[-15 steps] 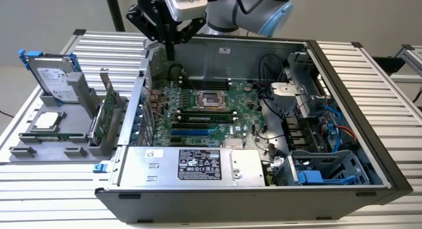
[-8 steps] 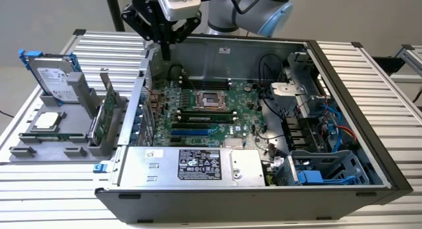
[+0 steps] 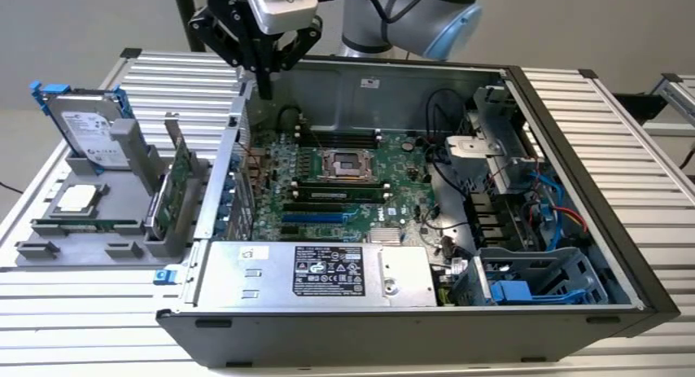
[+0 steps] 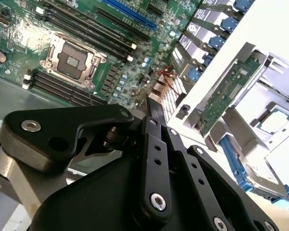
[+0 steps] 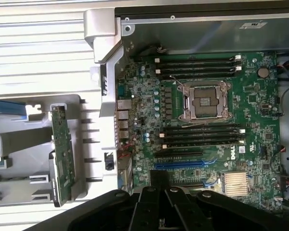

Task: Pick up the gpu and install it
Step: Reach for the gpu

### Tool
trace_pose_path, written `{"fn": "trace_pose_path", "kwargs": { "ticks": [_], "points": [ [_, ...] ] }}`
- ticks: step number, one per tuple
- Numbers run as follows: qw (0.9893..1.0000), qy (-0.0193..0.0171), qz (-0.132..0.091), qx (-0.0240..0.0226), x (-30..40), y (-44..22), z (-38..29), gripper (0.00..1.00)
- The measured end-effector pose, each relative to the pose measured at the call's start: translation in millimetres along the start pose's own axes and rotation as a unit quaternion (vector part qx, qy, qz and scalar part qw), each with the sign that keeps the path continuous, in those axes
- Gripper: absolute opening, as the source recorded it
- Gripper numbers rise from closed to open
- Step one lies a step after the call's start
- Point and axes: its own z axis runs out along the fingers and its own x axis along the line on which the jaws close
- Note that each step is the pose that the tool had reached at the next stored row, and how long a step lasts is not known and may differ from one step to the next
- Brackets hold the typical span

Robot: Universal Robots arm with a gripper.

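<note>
- where the exterior view looks in closest, the open computer case [image 3: 359,336] lies on its side on the slatted table [image 3: 640,124], with the silver power supply [image 3: 315,271] along its near wall.
- behind the power supply the green motherboard [image 3: 325,190] lies bare, and its blue expansion slot [image 3: 317,219] carries no card.
- outside the case, toward the exterior view's left, a grey holder [image 3: 65,251] rests on the table. the gpu [image 3: 179,186] stands on edge in one of its slots, just beside the case wall, with the silver end bracket uppermost.
- in the first wrist view the gpu [image 5: 62,154] shows its green board edge, upright in the holder and untouched.
- further back in the same holder a silver hard drive [image 3: 87,124] leans in its blue frame.
- farthest back, the gripper [image 3: 265,90] hangs above the case's far corner, on the exterior view's left. it is over the motherboard's edge and well apart from the gpu.
- in both wrist views the jaws look drawn together, with nothing between them.
- judged from this, the task seems barely begun: the card is not yet picked, and both the pick and the seating in the slot are left.
</note>
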Motion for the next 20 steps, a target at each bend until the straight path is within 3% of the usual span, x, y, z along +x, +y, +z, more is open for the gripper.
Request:
{"fn": "trace_pose_path", "kwargs": {
  "ticks": [20],
  "points": [
    [1.0, 0.0, 0.0, 0.0, 31.7, -2.2, -0.7, 0.0]
  ]
}}
